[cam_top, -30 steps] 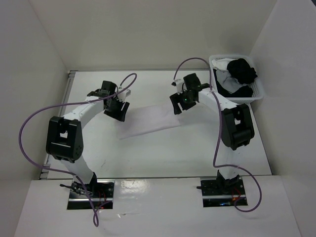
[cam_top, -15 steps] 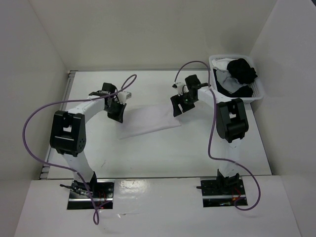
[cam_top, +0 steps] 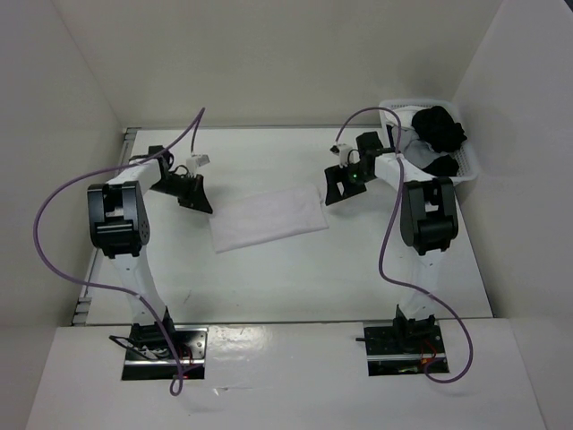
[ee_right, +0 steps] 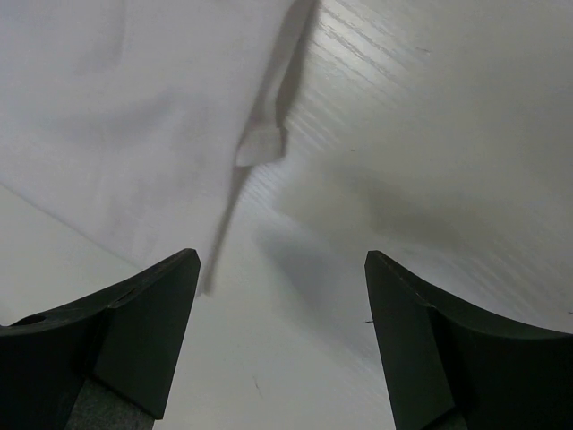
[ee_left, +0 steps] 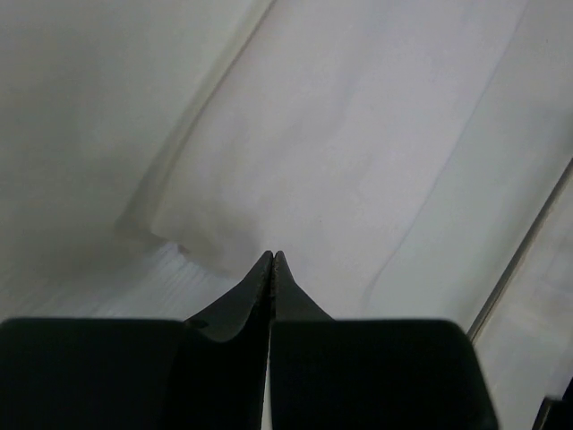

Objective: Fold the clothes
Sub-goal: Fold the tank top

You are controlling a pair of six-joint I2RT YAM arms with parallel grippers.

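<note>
The clothes (cam_top: 269, 219) lie as one flat, roughly rectangular white panel near the middle of the surface (cam_top: 295, 278), set at a slight slant, with no sleeve or collar exposed. A second ago both far corners of the panel were covered by the end effectors; now the whole outline is shown, because both arms have been drawn outward. The left end effector (cam_top: 195, 199) is moving just beside the panel's left end with its fingers pressed together, having been wide apart a second ago; nothing is seen clamped between them. In the left wrist view the closed tips (ee_left: 271, 262) are directed at the fabric (ee_left: 358, 161) and no cloth is seen drawn up into them. The right end effector (cam_top: 338, 191) is held just off the right end with its fingers well apart, and only bare surface is seen between them in the right wrist view (ee_right: 282, 257). The flat rectangular shape is judged to mark a fold as laid down, with the garment left for a further fold or for removal. The number of layers and their alignment cannot be determined. A small tab (ee_right: 260, 143) at the fabric edge (ee_right: 116, 116) cannot be identified as label or corner. The basket (cam_top: 472, 161) at the far right is partly masked by the right arm; dark and white items are made out inside.
</note>
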